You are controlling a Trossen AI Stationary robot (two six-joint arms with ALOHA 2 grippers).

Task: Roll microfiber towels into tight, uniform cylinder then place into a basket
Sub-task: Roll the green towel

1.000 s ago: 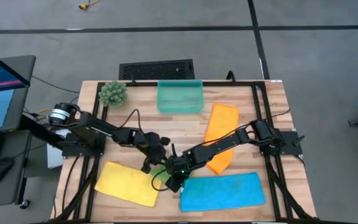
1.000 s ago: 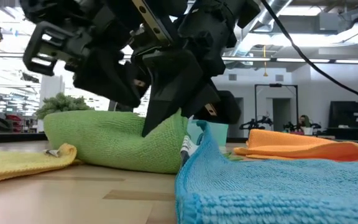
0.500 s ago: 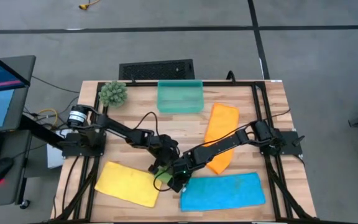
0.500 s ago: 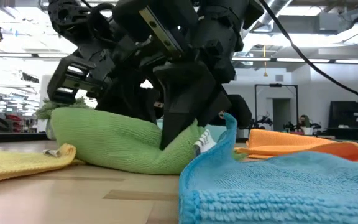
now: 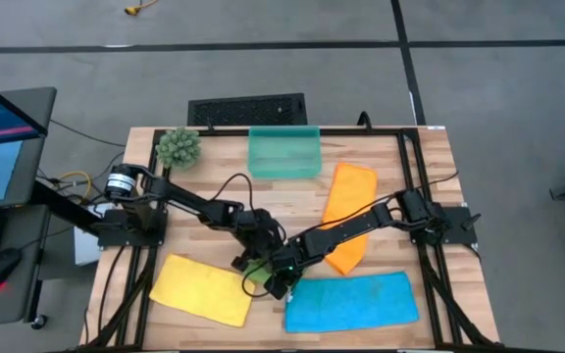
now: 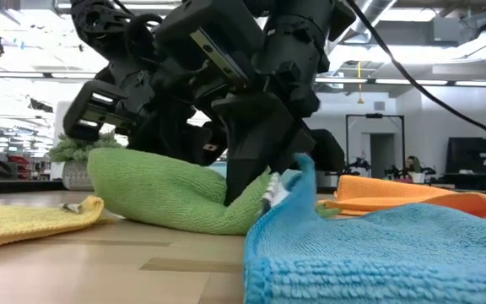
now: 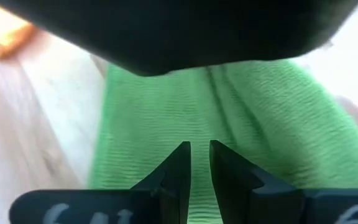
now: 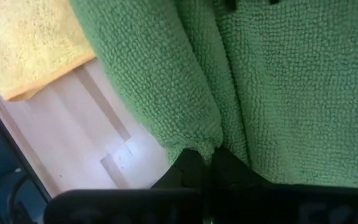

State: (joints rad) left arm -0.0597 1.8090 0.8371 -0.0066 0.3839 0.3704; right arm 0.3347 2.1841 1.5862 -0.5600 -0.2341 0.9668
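The green towel (image 6: 167,190) lies bunched on the table between the yellow towel (image 5: 199,289) and the blue towel (image 5: 351,302), mostly hidden under both grippers in the high view. My left gripper (image 7: 199,149) stands on top of it, pointing steeply down, its fingers shut but for a narrow slit. My right gripper (image 8: 207,158) is shut on the green towel's end beside the blue towel. The orange towel (image 5: 346,216) lies flat at the right. The teal basket (image 5: 283,152) stands at the far edge. My left gripper sets its fingertips (image 7: 182,155) on the green towel's upper surface (image 7: 197,118), slanting down from the table's left; nothing shows pinched between them. My right gripper pinches a fold of the green towel (image 8: 194,134) at its fingertips, slanting down from the right. That end (image 6: 256,198) sits low beside the blue towel, and the towel's body rests on the table.
A spiky green plant ball (image 5: 178,147) sits at the far left corner. A corner of the blue towel (image 6: 306,165) stands up against the right gripper. Black frame rails (image 5: 405,176) run along the table's sides. Bare wood shows between basket and grippers.
My left gripper has come down and toward the table's right onto the green towel, tipping more steeply. The towel's left part has drawn in toward the right gripper. The blue towel's raised corner has shifted a little to the right.
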